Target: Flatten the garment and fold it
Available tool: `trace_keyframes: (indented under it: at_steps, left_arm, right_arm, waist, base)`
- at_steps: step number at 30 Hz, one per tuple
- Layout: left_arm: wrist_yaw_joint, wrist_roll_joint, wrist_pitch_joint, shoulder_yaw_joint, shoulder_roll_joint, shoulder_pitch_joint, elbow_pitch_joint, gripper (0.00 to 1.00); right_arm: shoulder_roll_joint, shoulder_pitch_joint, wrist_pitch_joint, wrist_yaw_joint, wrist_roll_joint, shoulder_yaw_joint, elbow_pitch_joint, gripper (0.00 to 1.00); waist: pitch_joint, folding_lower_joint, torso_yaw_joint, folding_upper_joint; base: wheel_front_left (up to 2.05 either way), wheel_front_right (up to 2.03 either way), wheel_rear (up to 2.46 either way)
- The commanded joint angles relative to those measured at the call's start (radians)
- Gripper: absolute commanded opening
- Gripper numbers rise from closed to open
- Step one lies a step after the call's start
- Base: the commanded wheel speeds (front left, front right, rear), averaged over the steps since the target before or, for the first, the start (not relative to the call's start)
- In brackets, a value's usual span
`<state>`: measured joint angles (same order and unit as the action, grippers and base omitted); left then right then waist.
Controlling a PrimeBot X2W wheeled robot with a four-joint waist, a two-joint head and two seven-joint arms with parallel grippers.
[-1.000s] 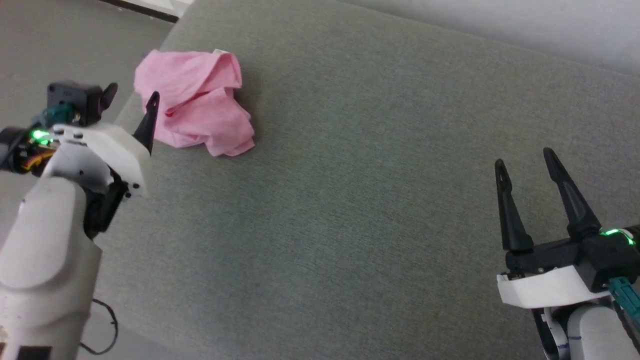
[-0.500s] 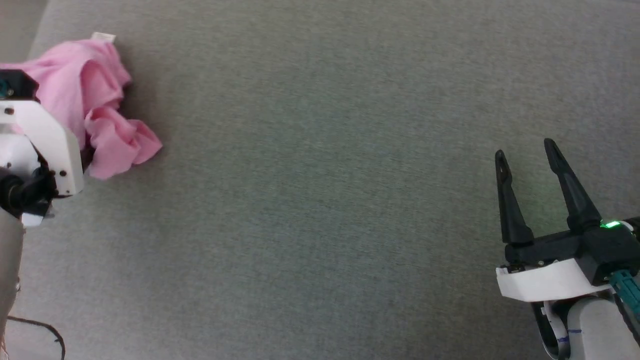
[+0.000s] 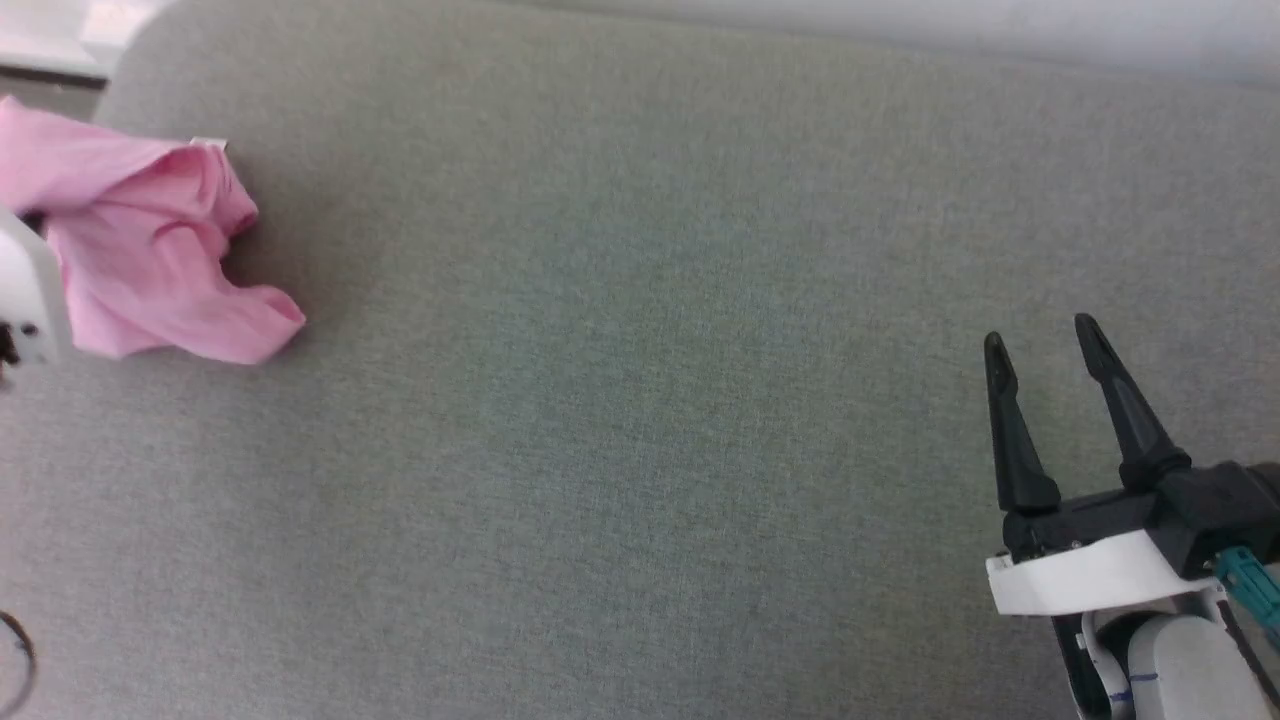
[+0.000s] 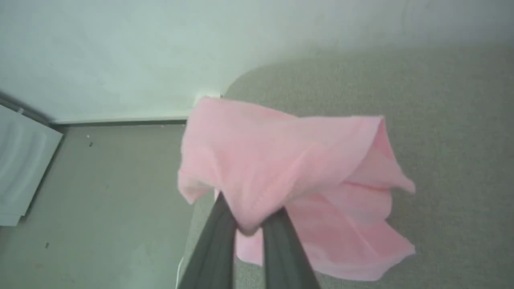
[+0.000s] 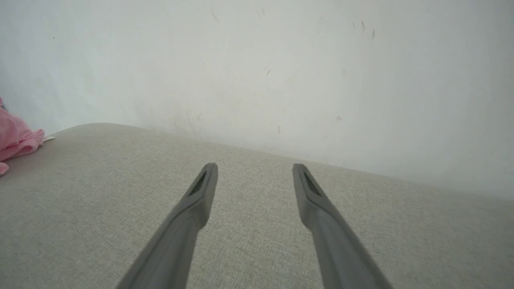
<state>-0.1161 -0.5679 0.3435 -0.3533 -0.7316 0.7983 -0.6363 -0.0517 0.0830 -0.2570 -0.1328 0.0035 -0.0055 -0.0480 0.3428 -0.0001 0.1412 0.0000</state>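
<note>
The left gripper (image 4: 249, 226) has its jaws clamped on a fold of the pink garment (image 4: 289, 160), and the cloth hides their tips. The garment is bunched on a corner of the grey surface (image 3: 640, 400); its shape is hard to make out. Well apart from the garment, the right gripper (image 3: 1039, 331) holds its jaws apart.

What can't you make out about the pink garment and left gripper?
- Left wrist view: tips of the left gripper are buried under the garment; which edge it pinches is unclear.
- Head view: the garment's left part is cut off by the picture's edge.
- Right wrist view: cropped likewise.
</note>
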Motion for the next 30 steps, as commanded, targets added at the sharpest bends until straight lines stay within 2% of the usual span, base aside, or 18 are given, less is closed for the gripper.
trace_keyframes:
  at_steps: [1,4,8,12,16,19,23,29,30]
  left_arm:
    - [0.014,0.026,-0.061,0.010,-0.017,0.029,0.024,0.00]
    - [0.024,0.067,-0.186,0.009,-0.020,0.047,0.070,0.00]
    - [0.025,0.107,-0.300,-0.008,-0.011,0.056,0.150,0.00]
    - [0.032,0.135,-0.351,-0.042,0.026,0.046,0.254,0.00]
    - [0.042,0.148,-0.351,-0.092,0.080,0.012,0.354,0.00]
    - [0.056,0.149,-0.324,-0.144,0.144,-0.028,0.414,0.00]
    - [0.074,0.137,-0.290,-0.229,0.259,-0.095,0.452,0.00]
    - [0.075,0.107,-0.285,-0.378,0.475,-0.203,0.382,0.00]
    - [0.070,0.106,-0.285,-0.407,0.511,-0.217,0.355,0.03]
  right_arm:
    - [0.001,-0.012,-0.005,0.002,0.014,-0.003,0.005,1.00]
    - [0.001,-0.023,-0.005,0.002,0.061,-0.014,0.016,1.00]
    - [0.001,-0.040,-0.005,0.002,0.076,-0.016,0.020,1.00]
    - [0.001,-0.050,-0.005,0.002,0.084,-0.022,0.019,1.00]
    - [0.001,-0.058,-0.005,0.002,0.091,-0.025,0.015,1.00]
    - [0.001,-0.064,-0.005,0.002,0.093,-0.021,0.013,1.00]
    - [0.001,-0.064,-0.005,0.002,0.094,-0.018,0.007,1.00]
    - [0.001,-0.049,-0.005,0.002,0.111,-0.020,0.001,1.00]
    - [0.001,-0.046,-0.005,0.002,0.115,-0.020,0.002,1.00]
  waist:
    - [-0.104,0.0001,0.004,0.0000]
    - [-0.160,0.0001,-0.005,0.0000]
    - [-0.214,0.0001,-0.027,0.0000]
    - [-0.249,0.0001,-0.066,0.0000]
    - [-0.270,0.0001,-0.122,0.0000]
    - [-0.275,0.0001,-0.172,0.0000]
    - [-0.260,0.0001,-0.239,0.0000]
    - [-0.215,0.0001,-0.337,0.0000]
    - [-0.208,0.0001,-0.349,0.0000]
  base:
    - [0.00,0.00,0.00]
    - [0.00,0.00,0.00]
    - [0.00,0.00,0.00]
    - [0.00,0.00,0.00]
    - [0.00,0.00,0.00]
    - [0.00,0.00,0.00]
    - [0.00,0.00,0.00]
    - [0.00,0.00,0.00]
    - [0.00,0.00,0.00]
